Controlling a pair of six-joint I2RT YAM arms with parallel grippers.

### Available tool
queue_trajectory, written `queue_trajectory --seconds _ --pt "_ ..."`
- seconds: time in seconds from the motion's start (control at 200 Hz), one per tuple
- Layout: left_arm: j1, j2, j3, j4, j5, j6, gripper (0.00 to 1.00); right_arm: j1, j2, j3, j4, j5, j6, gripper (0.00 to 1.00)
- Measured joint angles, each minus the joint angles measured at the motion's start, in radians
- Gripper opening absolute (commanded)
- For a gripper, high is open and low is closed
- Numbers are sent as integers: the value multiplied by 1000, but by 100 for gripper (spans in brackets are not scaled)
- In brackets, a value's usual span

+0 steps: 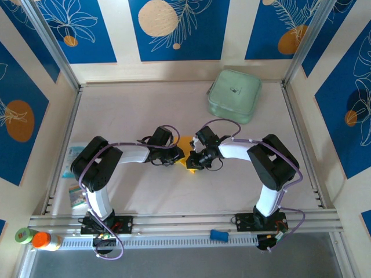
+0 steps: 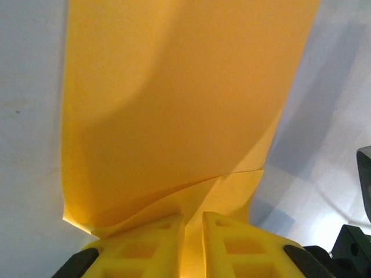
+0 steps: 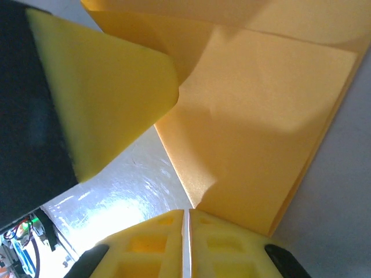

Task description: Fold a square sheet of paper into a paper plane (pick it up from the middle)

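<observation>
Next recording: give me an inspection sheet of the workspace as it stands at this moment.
Surface: pale table, no marks seen.
Job's things: paper, partly folded, between both grippers at mid-table.
Clutter: mint case at the back, right of centre; packets at left edge; bottles and blue item by the front rail.
Grippers: left gripper shut on paper; right gripper shut on paper.
Cables: purple cables looped along both arms.
Surroundings: blue leaf-print panels.

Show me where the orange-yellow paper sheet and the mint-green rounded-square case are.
orange-yellow paper sheet [image 2: 174,104], left wrist view, on its flat broad face.
mint-green rounded-square case [image 1: 234,95], top external view, on the middle of its lid.
</observation>
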Motion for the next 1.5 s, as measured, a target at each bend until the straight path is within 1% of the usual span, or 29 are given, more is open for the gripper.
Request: queue_trajectory --seconds 0.61,0.945,1.186,1.301,1.501 --pt "0 6 23 -43 -8 3 19 -3 0 -17 4 12 -30 10" --pt "0 6 26 -52 -8 3 19 -16 -157 -183 -37 -2 -68 10" --pt "0 6 29 -54 -8 3 19 -16 -293 -181 -44 -5 -71 10" --pt "0 6 31 -58 -8 3 19 -15 -276 -138 -38 0 -71 8" --pt "0 6 33 -61 -7 3 19 4 -151 -48 -33 30 -69 4"
